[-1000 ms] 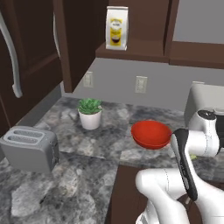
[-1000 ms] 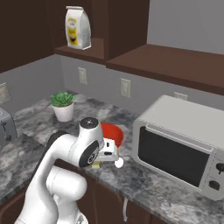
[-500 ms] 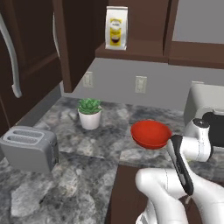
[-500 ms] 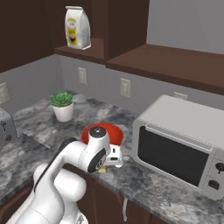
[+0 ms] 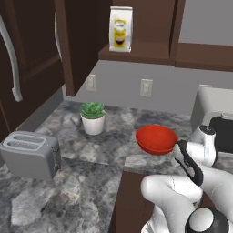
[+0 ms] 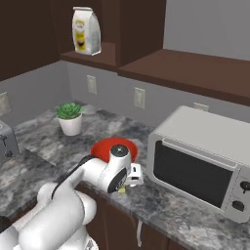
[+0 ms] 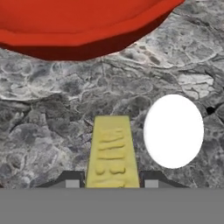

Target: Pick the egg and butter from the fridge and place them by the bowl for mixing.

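Note:
In the hand view my gripper (image 7: 112, 181) is shut on the butter (image 7: 111, 148), a yellow stick pointing toward the red bowl (image 7: 78, 26) just ahead. The egg (image 7: 173, 131), white and oval, lies on the marbled counter (image 7: 52, 109) close to the right of the butter. From the right base view the gripper (image 6: 126, 184) hangs low over the counter's front edge, beside the bowl (image 6: 110, 146). The bowl (image 5: 156, 139) also sits left of my arm in the left base view. The fridge is out of view.
A grey microwave (image 6: 200, 161) stands right of the bowl. A white plant pot (image 5: 93, 119) stands at the back and a toaster (image 5: 29, 154) at the left. A white bag with a yellow label (image 5: 120, 28) sits on the upper shelf. Dark cabinets with a curved grey handle (image 5: 11, 63) line the left.
The arm has sunk and leaned forward, bringing the hand lower toward the counter beside the bowl. The grip on the butter has not changed.

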